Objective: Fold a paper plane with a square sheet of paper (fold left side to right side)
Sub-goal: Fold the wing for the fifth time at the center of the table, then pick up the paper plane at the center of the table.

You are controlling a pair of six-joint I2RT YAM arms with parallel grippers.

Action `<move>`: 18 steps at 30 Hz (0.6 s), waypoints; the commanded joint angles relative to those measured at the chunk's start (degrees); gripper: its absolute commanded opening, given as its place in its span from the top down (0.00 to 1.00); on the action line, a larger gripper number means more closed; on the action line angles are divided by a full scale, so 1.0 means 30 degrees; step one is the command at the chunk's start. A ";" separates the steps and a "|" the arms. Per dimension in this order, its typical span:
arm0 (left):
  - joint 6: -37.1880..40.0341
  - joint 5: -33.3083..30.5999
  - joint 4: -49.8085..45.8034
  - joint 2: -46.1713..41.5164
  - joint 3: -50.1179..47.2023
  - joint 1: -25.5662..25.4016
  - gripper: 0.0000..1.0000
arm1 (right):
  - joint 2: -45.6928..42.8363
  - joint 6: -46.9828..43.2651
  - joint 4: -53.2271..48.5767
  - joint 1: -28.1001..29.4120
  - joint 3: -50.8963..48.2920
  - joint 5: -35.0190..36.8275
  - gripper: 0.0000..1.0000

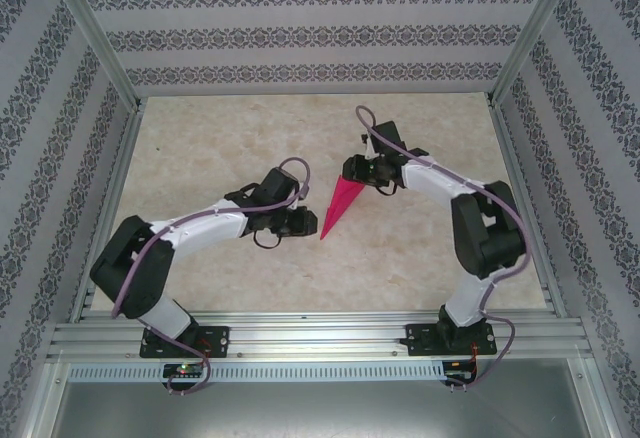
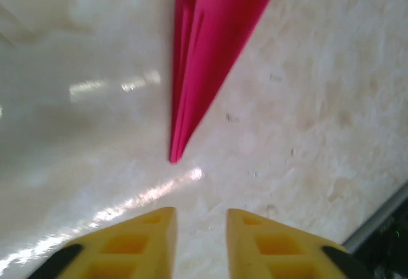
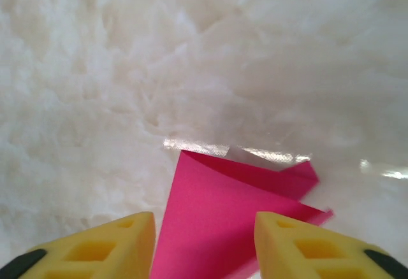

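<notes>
Paper plane lies on the table between both arms, left pincer released just short of its pointed tip, right pincer released, straddling its wide end.

Light glints off a beige marbled tabletop, enclosed by grey floral-striped wallpaper walls and silver aluminium frame rails.

The paper plane is coloured bright magenta-pink. The desk is mottled cream and beige, like marble. The walls are banded with grey floral stripes on white. Yellow fingers are carried by the left pincer and the right pincer. The arms are finished in white and black.
</notes>
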 commanded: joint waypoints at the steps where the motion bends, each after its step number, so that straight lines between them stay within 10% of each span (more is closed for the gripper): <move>1: 0.0067 -0.5387 -0.1877 -0.1190 0.0361 0.0214 0.64 | -0.1623 0.1015 -0.2659 0.0827 0.0273 0.3095 0.42; 9: -0.1051 -0.9631 -0.2467 -0.1278 0.1115 0.0215 0.51 | -0.1098 0.3990 -0.3162 0.2810 -0.0899 0.3627 0.29; 18: -0.1340 -0.8836 -0.2186 -0.0666 0.0891 0.0214 0.50 | 0.0962 0.4510 -0.2850 0.3259 -0.0873 0.2688 0.44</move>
